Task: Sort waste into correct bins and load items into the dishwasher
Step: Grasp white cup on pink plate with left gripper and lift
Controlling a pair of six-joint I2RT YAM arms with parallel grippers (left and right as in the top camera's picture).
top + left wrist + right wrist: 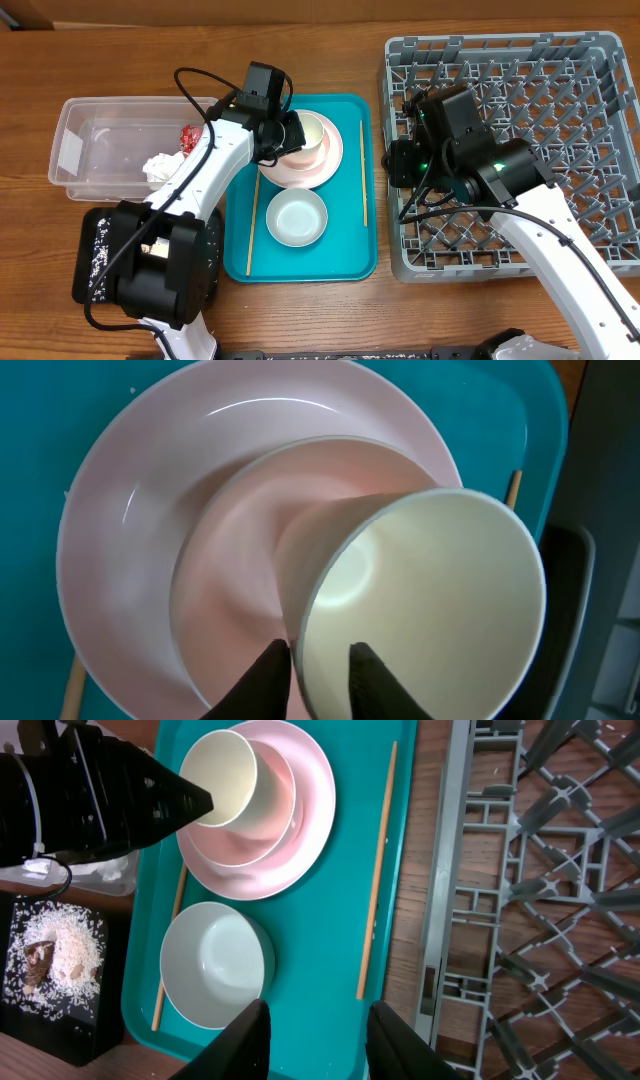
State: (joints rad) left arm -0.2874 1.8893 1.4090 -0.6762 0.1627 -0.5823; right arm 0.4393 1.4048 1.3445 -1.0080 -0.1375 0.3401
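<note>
In the middle of the overhead view, the left gripper [318, 656] has one finger on each side of the wall of the small white cup [430, 610]. The cup leans inside the pink bowl [230, 560]. Whether the fingers really clamp it cannot be told. Further right, the right gripper [320, 1040] hangs with its jaws apart above the grey dish rack.

bright even light, soft glare streaks on the pink plate [120, 540].

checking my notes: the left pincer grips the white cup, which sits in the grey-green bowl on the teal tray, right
No: the white cup sits in the pink bowl, not the grey-green bowl, which stands empty beside it. The right wrist view shows this; the rest holds.
</note>
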